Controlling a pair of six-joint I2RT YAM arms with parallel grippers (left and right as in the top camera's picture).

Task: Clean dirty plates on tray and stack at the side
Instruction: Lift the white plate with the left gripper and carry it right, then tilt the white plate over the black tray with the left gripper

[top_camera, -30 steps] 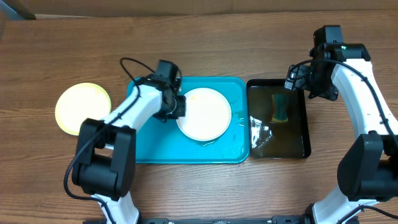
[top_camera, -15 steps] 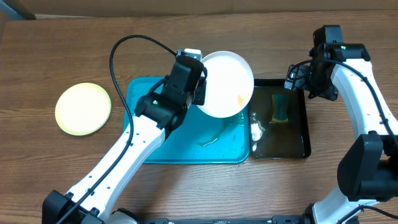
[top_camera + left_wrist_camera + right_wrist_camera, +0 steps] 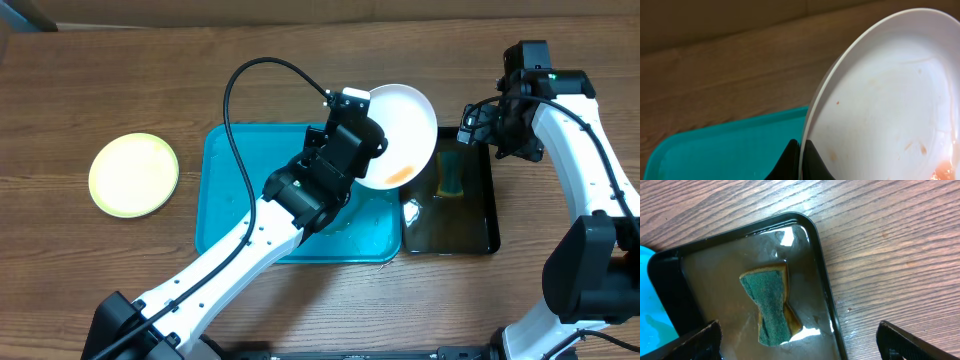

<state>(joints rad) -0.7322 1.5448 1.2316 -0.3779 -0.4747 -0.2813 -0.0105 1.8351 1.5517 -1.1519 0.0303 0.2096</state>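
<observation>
My left gripper (image 3: 362,140) is shut on the rim of a white plate (image 3: 402,135) and holds it tilted in the air over the right end of the turquoise tray (image 3: 230,200). The plate has an orange-red smear (image 3: 400,175) near its lower edge. In the left wrist view the plate (image 3: 890,100) fills the right side, its rim pinched between my fingers (image 3: 801,160), with the tray (image 3: 725,150) below. A pale yellow-green plate (image 3: 133,174) lies on the table left of the tray. My right gripper (image 3: 800,340) is open above the black tray. A third plate is not in view.
A black tray (image 3: 480,220) of brownish water stands right of the turquoise tray, with a green and yellow sponge (image 3: 451,174) in it. In the right wrist view the sponge (image 3: 769,305) lies in the water. A wet patch lies on the turquoise tray.
My left arm has lifted the white plate off the turquoise tray and carried it up and to the right, tilting it. The right arm has not moved.
</observation>
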